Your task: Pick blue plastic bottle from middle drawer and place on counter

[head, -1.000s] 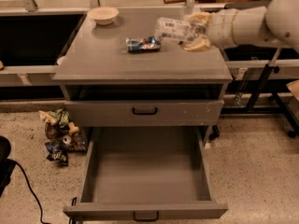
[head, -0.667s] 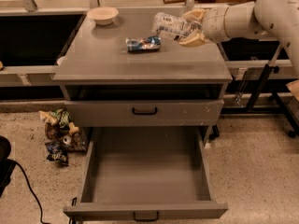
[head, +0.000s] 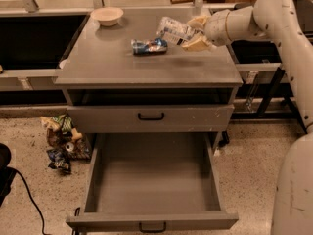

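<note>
camera view | jaws hold bottle (head: pixel 173 31) over counter (head: pixel 122 65) | packet (head: pixel 149 46) beside (bowl (head: pixel 107 15) behind)

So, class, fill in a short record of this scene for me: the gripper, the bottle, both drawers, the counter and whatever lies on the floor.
gripper: over the right rear of the counter, shut on the blue plastic bottle
blue plastic bottle: tilted, held above the counter, not set down
counter: holds a crumpled foil packet and a pale bowl at the back left
middle drawer: pulled open, empty
upper drawer: shut
floor: snack packets at the left
</note>
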You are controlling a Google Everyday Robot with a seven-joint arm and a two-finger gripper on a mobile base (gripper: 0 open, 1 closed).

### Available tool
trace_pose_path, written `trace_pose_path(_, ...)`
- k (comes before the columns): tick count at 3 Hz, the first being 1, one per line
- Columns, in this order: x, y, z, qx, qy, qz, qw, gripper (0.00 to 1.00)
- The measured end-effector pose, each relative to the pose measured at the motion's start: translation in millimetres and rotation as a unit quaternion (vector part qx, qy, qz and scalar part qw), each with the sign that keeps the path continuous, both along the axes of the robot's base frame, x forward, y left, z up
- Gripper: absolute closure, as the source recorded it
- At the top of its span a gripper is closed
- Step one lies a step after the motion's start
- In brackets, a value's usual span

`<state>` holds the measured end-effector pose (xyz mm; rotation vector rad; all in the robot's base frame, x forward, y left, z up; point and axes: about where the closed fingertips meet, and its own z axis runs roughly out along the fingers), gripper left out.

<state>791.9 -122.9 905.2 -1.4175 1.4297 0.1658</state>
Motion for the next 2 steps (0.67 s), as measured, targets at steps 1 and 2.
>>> trace_pose_path(1, 4.9, -2.2, -14.5, 0.014, 0.026, -0.009, 0.9995, 1.0)
trace_pose_path(2, -4.6, -5.8, -14.9, 0.018, 0.026, -0.013, 0.9994, 1.0)
